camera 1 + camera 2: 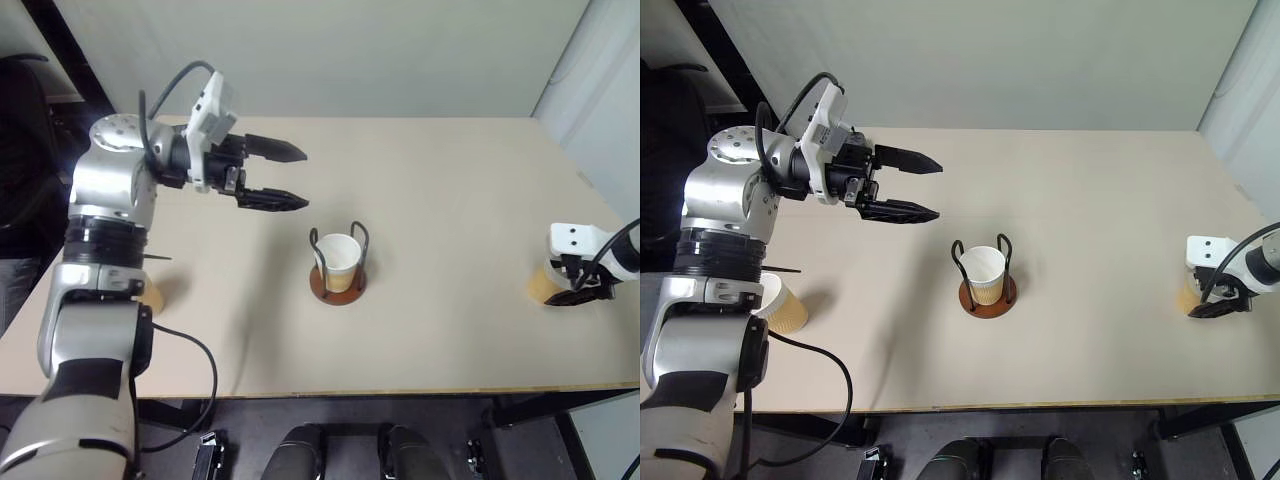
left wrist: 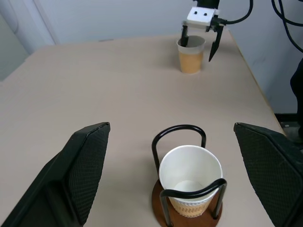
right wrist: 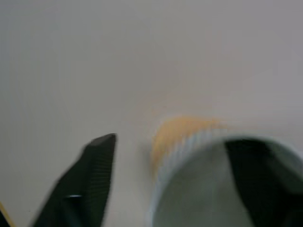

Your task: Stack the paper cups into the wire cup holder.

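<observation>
The wire cup holder (image 1: 322,290) stands mid-table with one paper cup (image 1: 338,258) upright inside its black loops. A second paper cup (image 2: 191,56) stands near the table's right edge. My right gripper (image 2: 196,50) points down over it, open, one finger inside the rim and the other outside, apart from the wall. A third paper cup (image 1: 786,310) stands at the left, partly hidden behind my left arm. My left gripper (image 1: 304,178) hovers above the table to the left of and beyond the holder, open and empty, pointing right.
The beige table (image 1: 440,180) has bare surface around the holder. Its right edge (image 1: 610,215) runs close to the right cup, and the front edge (image 1: 400,392) lies near me. A black cable (image 1: 205,365) hangs off my left arm.
</observation>
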`<action>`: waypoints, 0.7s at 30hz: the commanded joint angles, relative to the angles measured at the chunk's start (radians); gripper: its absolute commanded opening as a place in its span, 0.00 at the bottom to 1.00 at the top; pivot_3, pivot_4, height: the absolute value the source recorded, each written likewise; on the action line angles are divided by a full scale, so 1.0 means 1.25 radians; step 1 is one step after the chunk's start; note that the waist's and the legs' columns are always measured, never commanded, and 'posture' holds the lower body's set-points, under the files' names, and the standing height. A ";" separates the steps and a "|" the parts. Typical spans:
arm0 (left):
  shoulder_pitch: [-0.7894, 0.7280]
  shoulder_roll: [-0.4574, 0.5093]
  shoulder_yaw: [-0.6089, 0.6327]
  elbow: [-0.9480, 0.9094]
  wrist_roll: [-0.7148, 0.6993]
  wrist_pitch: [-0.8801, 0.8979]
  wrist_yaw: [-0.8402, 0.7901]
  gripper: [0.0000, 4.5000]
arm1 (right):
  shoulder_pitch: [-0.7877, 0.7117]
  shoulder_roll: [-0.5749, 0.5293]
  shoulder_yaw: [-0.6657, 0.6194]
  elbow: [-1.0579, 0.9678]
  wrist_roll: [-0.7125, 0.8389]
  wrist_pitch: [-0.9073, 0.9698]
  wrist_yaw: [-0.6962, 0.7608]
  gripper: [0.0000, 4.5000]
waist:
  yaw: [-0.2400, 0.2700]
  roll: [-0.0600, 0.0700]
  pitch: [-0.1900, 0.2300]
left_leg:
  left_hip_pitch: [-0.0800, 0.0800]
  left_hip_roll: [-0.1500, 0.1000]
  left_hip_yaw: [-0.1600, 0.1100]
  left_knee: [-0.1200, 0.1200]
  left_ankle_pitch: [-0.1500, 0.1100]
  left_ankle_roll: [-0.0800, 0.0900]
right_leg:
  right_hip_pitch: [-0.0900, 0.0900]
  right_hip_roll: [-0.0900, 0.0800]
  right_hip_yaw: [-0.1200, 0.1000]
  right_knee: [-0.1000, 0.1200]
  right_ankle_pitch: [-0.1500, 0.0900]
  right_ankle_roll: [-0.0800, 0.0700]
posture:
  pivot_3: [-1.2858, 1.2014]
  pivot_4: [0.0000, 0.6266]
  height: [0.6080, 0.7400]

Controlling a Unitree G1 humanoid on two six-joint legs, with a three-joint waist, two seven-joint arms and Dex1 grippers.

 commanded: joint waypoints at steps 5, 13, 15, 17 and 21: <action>0.071 0.009 0.048 -0.037 -0.038 0.014 -0.017 1.00 | -0.018 0.000 -0.009 -0.015 0.000 0.000 0.001 0.16 | 0.000 0.000 0.000 | 0.000 0.000 0.000 0.000 0.000 0.000 | 0.000 0.000 0.000 0.000 0.000 0.000 | 0.52 0.24 1.00; 0.172 0.100 0.002 -0.082 -0.125 -0.008 -0.060 1.00 | -0.050 0.014 -0.007 -0.032 0.003 0.015 0.020 0.01 | -0.003 0.000 0.000 | 0.000 0.000 0.000 0.000 0.000 -0.001 | -0.001 0.000 0.000 0.000 0.001 -0.001 | 0.52 0.24 1.00; 0.201 0.148 -0.048 -0.100 -0.156 -0.049 -0.060 1.00 | -0.057 0.018 -0.007 -0.041 0.005 0.021 0.026 0.01 | -0.004 0.000 0.000 | 0.000 0.000 0.000 0.000 -0.001 -0.002 | -0.001 0.000 0.000 0.000 0.001 -0.002 | 0.52 0.24 1.00; 0.221 0.204 -0.114 -0.108 -0.184 -0.105 -0.060 1.00 | -0.062 0.022 -0.008 -0.057 0.008 0.028 0.034 0.01 | -0.004 0.000 0.000 | 0.000 0.000 0.000 0.000 -0.001 -0.002 | -0.001 0.000 0.000 0.000 0.001 -0.002 | 0.52 0.24 1.00; 0.221 0.285 -0.238 -0.096 -0.231 -0.219 -0.060 1.00 | -0.067 0.024 -0.010 -0.096 0.013 0.042 0.050 0.01 | -0.001 0.000 0.000 | 0.000 0.000 -0.001 0.000 -0.007 -0.013 | -0.001 0.000 0.000 0.000 0.000 -0.003 | 0.52 0.24 1.00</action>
